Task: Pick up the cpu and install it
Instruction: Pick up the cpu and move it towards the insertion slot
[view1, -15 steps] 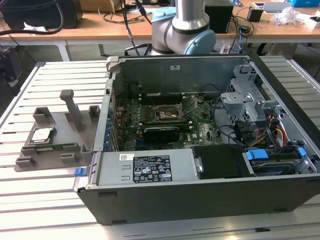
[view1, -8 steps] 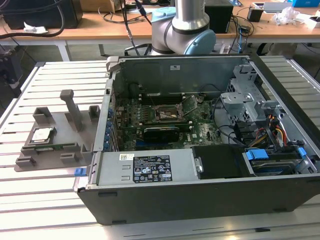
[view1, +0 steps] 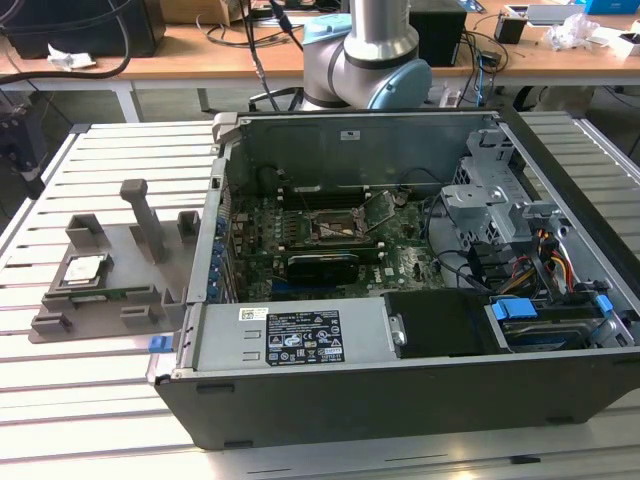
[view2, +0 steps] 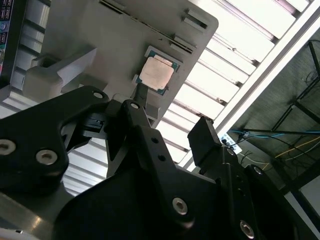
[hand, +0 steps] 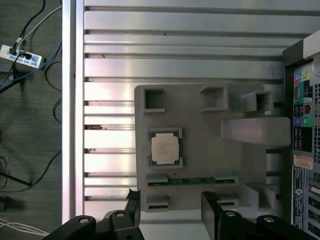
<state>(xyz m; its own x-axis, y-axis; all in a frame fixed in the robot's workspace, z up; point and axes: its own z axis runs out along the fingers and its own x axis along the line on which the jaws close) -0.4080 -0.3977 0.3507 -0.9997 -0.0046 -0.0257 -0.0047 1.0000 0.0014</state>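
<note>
The cpu is a small square chip with a silver top and a thin green rim. It lies flat in a recess of the grey fixture plate, at the exterior view's left, beside the open computer case. Both wrist views look down on the cpu. My gripper hangs above the plate, open, its black fingers spread apart with nothing between them. It stays well clear of the chip. The black-and-metal socket frame sits on the motherboard inside the case.
The open computer case lies on a slatted aluminium table. An upright post and raised blocks stand on the fixture plate. A thin green strip lies in a slot near the chip. Cables and a power strip lie on the floor.
</note>
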